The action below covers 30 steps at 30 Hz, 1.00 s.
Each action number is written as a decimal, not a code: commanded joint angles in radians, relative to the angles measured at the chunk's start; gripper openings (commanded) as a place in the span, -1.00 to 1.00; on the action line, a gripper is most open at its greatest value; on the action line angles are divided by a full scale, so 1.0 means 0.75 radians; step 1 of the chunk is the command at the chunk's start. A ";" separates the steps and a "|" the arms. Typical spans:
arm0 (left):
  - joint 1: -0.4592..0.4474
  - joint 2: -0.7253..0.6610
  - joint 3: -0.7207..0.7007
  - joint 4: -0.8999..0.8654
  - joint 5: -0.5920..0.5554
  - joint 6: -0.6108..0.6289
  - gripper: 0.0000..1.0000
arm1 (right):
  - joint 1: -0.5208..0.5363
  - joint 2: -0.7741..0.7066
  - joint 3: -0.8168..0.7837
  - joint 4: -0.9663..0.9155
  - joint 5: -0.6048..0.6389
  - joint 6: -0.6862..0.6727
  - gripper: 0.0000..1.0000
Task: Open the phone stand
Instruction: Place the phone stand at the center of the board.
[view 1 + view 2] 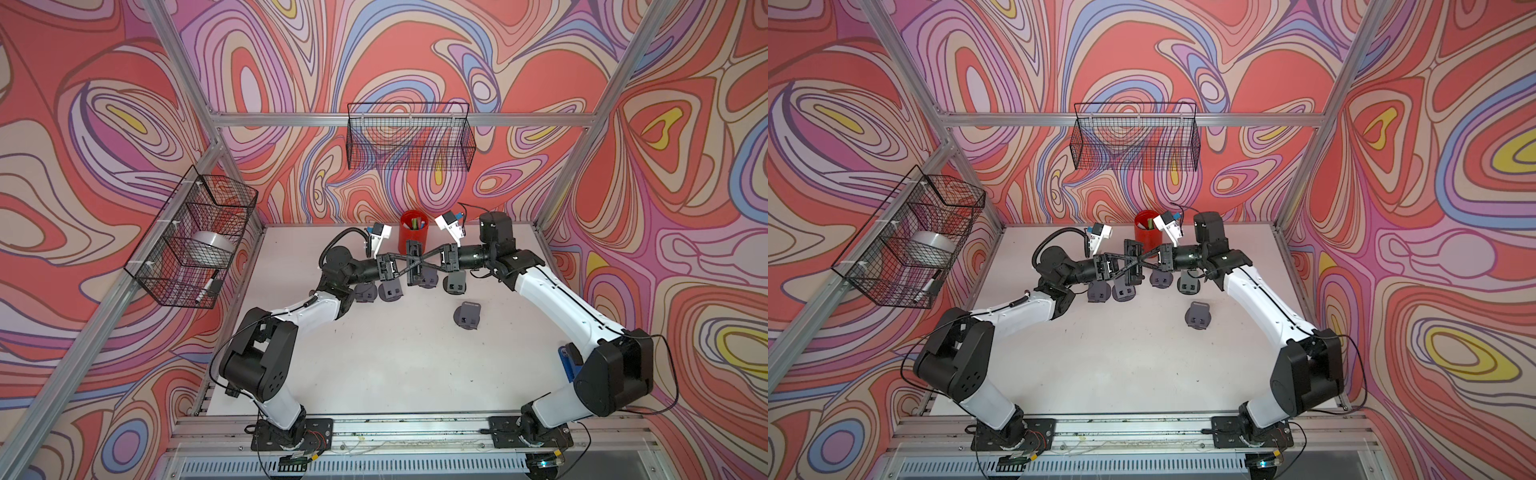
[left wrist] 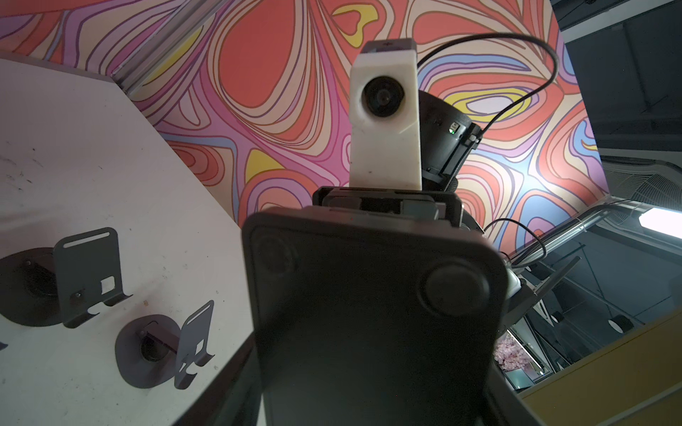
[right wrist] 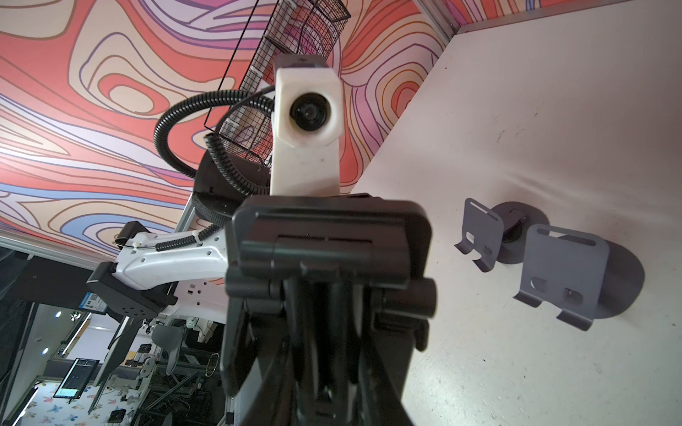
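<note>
The black phone stand [image 1: 414,249] [image 1: 1133,250] hangs in the air over the back middle of the white table [image 1: 395,365], held from both sides. My left gripper [image 1: 412,263] [image 1: 1134,264] comes in from the left and is shut on it. My right gripper [image 1: 419,262] [image 1: 1142,262] comes in from the right and is also shut on it. In the left wrist view the phone stand's flat underside [image 2: 369,313] with round rubber feet hides my fingers. In the right wrist view the stand's hinged side [image 3: 328,239] faces the camera, with dark fingers closing on its middle part.
Several grey phone stands [image 1: 455,283] stand open on the table below the grippers [image 1: 390,291], one nearer the front [image 1: 467,316]. A red cup [image 1: 413,232] with pens is just behind. Wire baskets hang on the back wall [image 1: 409,137] and the left frame [image 1: 195,241].
</note>
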 commanded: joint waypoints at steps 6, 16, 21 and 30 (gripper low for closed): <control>0.073 -0.063 -0.044 -0.005 0.013 0.048 -1.00 | -0.027 -0.015 0.049 -0.062 -0.037 -0.034 -1.00; 0.118 -0.092 -0.064 -0.036 0.017 0.056 -1.00 | -0.035 -0.038 0.054 -0.139 -0.038 -0.086 -1.00; 0.127 -0.103 -0.069 -0.046 0.014 0.059 -1.00 | -0.035 -0.048 0.049 -0.157 -0.035 -0.100 -1.00; 0.114 -0.102 -0.071 -0.003 -0.070 -0.003 -1.00 | -0.024 -0.035 0.042 -0.142 0.002 -0.103 -1.00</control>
